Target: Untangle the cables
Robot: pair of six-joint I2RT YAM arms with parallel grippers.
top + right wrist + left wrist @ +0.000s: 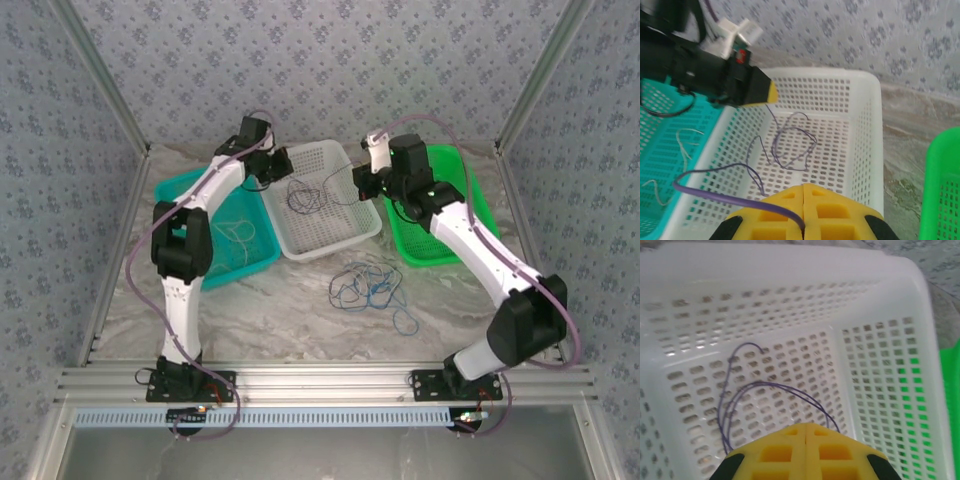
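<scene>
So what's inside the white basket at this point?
One purple cable loops over the floor of the white basket, pinched by the left gripper and the right gripper. Stretches beneath their yellow fingers are hidden.

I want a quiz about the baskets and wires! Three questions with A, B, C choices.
1. The purple cable lies in a basket that is: A white; B red; C black.
2. The blue cable tangle lies: A in that basket; B on the table; C over an arm.
3. The right gripper is: A wide open; B shut on nothing; C shut on the purple cable.
Answers: 1 A, white mesh shows all around the loops. 2 B, it rests on bare tabletop in front of the basket. 3 C, the yellow fingers meet with the cable caught between them.
</scene>
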